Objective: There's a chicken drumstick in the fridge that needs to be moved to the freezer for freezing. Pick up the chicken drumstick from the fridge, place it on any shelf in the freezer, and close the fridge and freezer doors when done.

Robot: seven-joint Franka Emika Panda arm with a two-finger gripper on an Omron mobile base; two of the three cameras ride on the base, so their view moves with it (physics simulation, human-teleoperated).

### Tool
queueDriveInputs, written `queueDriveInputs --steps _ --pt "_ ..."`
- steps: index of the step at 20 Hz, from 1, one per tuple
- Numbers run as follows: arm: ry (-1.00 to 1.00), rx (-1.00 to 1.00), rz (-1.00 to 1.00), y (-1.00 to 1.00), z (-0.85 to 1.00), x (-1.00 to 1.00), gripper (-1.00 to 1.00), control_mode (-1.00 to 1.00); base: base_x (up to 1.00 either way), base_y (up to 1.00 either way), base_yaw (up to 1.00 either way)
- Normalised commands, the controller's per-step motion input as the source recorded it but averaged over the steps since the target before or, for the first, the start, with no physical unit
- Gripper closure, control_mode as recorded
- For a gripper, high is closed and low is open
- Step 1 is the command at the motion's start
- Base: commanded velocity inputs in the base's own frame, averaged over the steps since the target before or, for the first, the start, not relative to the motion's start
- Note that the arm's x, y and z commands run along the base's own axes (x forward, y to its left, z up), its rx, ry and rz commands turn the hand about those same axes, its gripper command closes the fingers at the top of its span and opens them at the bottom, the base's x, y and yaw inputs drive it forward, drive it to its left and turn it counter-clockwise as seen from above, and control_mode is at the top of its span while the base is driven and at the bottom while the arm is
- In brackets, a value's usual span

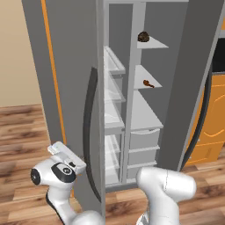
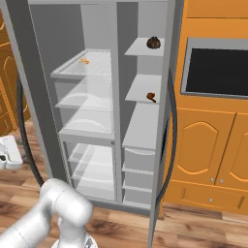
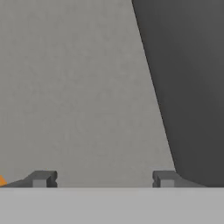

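The fridge (image 2: 87,72) and the freezer (image 2: 145,126) both stand open. The small red-brown chicken drumstick (image 1: 148,83) (image 2: 151,97) lies on the freezer's middle solid shelf. My gripper (image 3: 103,180) is open with nothing between its fingertips (image 3: 41,179). It faces the flat grey outer face of the fridge door (image 1: 72,88), just left of that door's dark bar handle (image 3: 188,87) (image 1: 90,132). The white hand (image 1: 66,154) sits low against this door. The freezer door (image 1: 197,66) is swung out on the right.
A round dark-brown lump (image 1: 143,37) (image 2: 153,42) rests on the freezer's top shelf. A thin curled orange piece (image 2: 84,61) lies on the fridge's upper shelf. Orange cabinets (image 2: 208,145) and a dark oven window (image 2: 218,72) stand to the right. The floor is wood.
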Motion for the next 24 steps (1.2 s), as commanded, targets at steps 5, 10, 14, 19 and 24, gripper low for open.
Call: queueDriveInputs --steps 5,10,14,19,24 --pt "0.0 0.11 -0.01 -0.95 0.0 0.09 -1.0 -1.0 0.0 0.0 0.0" --pt "0.0 0.12 0.0 -0.97 0.0 0.09 -1.0 -1.0 0.0 0.0 0.0" --pt "0.0 0.12 0.0 -0.88 0.0 0.35 -1.0 -1.0 0.0 0.0 0.0" --pt "0.0 0.12 0.0 -0.87 0.0 0.4 -1.0 -1.0 0.0 0.0 0.0" --pt "0.03 0.12 0.0 -0.79 0.0 0.56 -1.0 -1.0 0.0 0.0 0.0"
